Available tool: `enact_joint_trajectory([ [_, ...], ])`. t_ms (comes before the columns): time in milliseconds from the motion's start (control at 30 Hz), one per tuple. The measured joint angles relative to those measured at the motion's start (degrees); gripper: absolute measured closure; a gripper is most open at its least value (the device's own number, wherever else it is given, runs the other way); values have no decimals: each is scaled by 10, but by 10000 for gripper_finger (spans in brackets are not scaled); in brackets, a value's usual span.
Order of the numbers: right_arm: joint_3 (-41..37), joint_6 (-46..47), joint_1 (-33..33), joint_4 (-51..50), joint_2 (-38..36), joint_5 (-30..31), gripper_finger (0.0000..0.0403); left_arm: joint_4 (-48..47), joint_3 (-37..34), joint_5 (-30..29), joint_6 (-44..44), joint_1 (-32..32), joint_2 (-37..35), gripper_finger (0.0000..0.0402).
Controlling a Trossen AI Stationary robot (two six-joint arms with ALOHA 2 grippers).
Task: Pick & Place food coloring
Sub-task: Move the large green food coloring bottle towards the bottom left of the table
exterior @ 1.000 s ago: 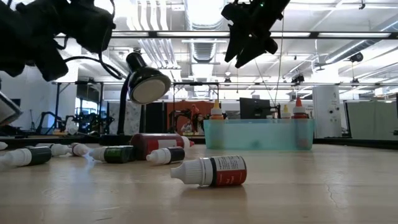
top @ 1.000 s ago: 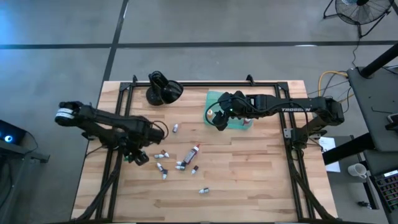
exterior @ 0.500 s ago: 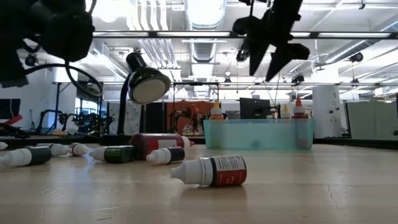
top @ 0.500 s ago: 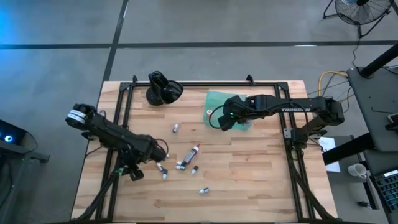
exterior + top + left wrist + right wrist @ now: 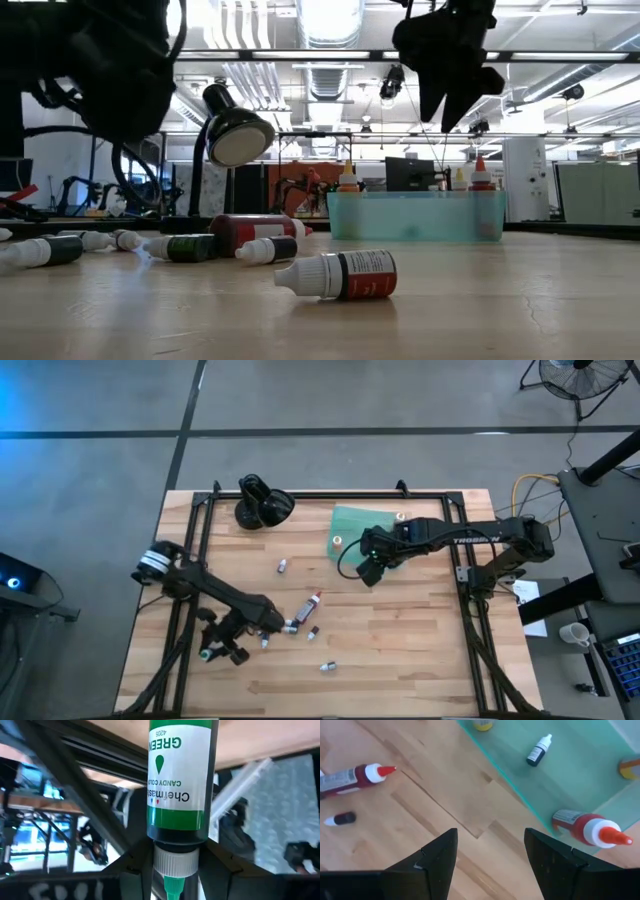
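Left gripper [image 5: 222, 644] clenches a green bottle [image 5: 180, 780] over the table's [image 5: 400, 650] left front; right gripper [image 5: 368, 572], fingers [image 5: 432, 862] spread and empty, hovers beside the tray [image 5: 352, 520]; loose bottles [image 5: 290, 625] lie mid-table, others stand in the tray.

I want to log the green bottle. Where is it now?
The green bottle is clamped in the left gripper, over the table's front left, beside the loose bottles.
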Motion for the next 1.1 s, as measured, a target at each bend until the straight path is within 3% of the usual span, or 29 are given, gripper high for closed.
enact_joint_trajectory([
  [400,0,-29,24,0,0,0,179,7,20,72,10,-11,55,303],
  [733,0,-31,31,0,0,0,179,85,19,70,-41,-13,75,300],
  [1100,0,-31,30,3,0,1,179,86,22,54,-39,-14,79,284],
])
